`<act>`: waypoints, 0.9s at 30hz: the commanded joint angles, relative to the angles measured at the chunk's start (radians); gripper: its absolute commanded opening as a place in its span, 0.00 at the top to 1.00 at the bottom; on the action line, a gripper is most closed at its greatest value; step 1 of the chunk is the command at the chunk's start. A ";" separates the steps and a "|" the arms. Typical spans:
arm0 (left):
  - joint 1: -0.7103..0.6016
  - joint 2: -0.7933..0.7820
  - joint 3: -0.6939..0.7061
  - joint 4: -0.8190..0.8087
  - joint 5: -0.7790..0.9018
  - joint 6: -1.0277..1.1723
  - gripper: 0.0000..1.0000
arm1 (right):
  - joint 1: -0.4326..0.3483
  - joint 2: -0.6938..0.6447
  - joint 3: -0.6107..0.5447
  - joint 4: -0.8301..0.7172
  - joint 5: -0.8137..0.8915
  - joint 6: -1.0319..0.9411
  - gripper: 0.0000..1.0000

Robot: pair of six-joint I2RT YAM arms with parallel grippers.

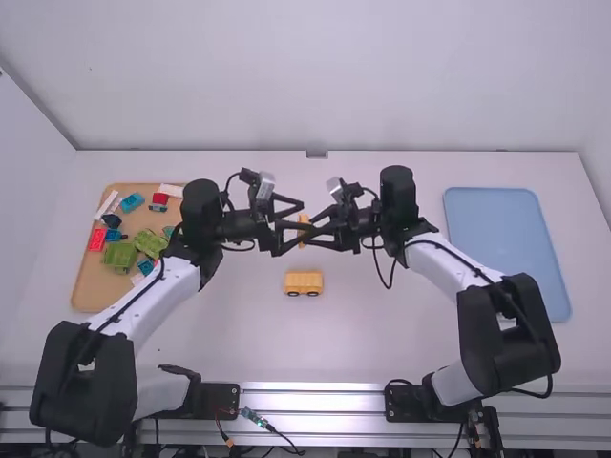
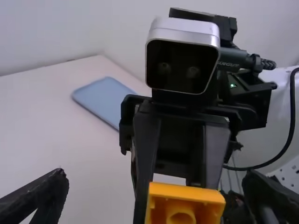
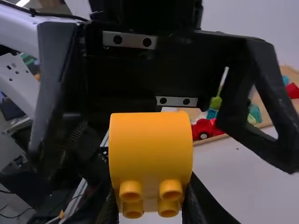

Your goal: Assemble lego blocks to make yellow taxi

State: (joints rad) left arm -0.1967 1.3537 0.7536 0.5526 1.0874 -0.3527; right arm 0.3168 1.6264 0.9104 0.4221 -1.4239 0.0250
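Observation:
In the high view my left gripper (image 1: 292, 219) and right gripper (image 1: 317, 232) face each other above mid-table, by a small yellow-orange block (image 1: 303, 230). The left gripper (image 2: 156, 198) stands open, its fingers spread on either side of the block (image 2: 184, 207) without touching it. That block (image 3: 151, 149), rounded and with several round pegs, is pinched by my right gripper (image 3: 150, 203). A yellow wheeled block (image 1: 304, 282) rests on the table, nearer the arm bases than the grippers.
A wooden tray (image 1: 86, 291) at the left holds green, red, blue and white blocks, partly behind the left arm. At the right lies a blue tray (image 1: 501, 239), beyond the right arm's links. The two grippers are very close together.

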 commanded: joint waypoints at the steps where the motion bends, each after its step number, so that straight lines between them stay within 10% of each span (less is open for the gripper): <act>1: 0.031 0.003 -0.008 0.006 -0.007 -0.012 0.01 | -0.029 -0.028 0.027 -0.025 0.066 -0.006 0.93; 11: 0.230 -0.008 -0.009 -0.127 -0.049 -0.107 0.01 | -0.099 -0.066 0.124 -0.657 0.681 -0.240 1.00; 17: 0.334 -0.008 -0.009 -0.232 -0.060 0.017 0.01 | -0.009 -0.024 0.235 -1.112 1.201 -0.413 1.00; 27: 0.335 -0.008 -0.009 -0.258 0.021 0.150 0.01 | 0.178 0.177 0.235 -1.214 1.489 -0.679 1.00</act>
State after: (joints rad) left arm 0.1425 1.3537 0.7521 0.2989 1.0775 -0.2535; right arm 0.4644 1.7481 1.1282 -0.7830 -0.0784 -0.5541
